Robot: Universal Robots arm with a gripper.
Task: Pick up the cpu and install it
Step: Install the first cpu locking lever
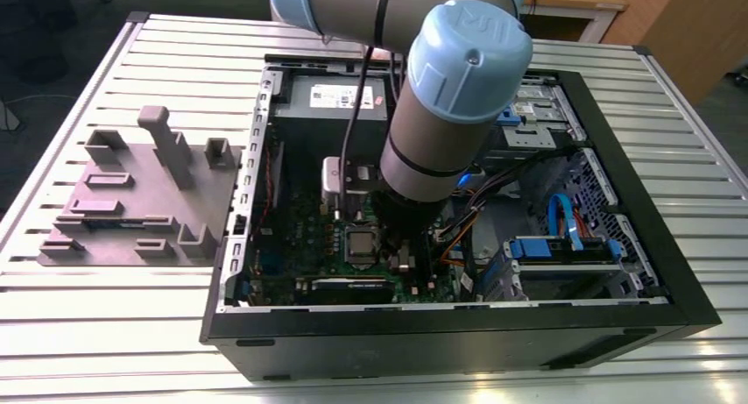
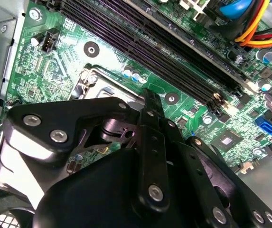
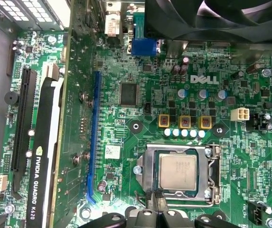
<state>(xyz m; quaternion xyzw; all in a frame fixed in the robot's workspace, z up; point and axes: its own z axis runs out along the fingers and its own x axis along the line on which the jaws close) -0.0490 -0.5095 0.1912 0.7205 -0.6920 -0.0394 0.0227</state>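
The cpu point(image 3: 177, 172) is a small silvery square lying flat in its socket on the green motherboard point(image 3: 126, 61), framed by the socket's metal bracket point(image 3: 211, 173). In the exterior view the cpu point(image 1: 359, 244) shows inside the open computer case, just beside the arm's black lower end. My gripper point(image 3: 154, 195) hovers at the socket's edge, right next to the cpu, with its fingertips together and nothing between them. In the second wrist view the gripper point(image 2: 147, 95) points down at the socket's corner, and its black links hide the chip.
The open black case point(image 1: 631, 246) lies on a slatted table. Inside are a grey box with a white label point(image 1: 333, 97), long black memory slots point(image 2: 173, 52), a graphics card point(image 3: 43, 156), a fan point(image 3: 211, 19) and coloured cables point(image 2: 254, 23). A grey fixture point(image 1: 140, 194) stands on the table at the exterior view's left.
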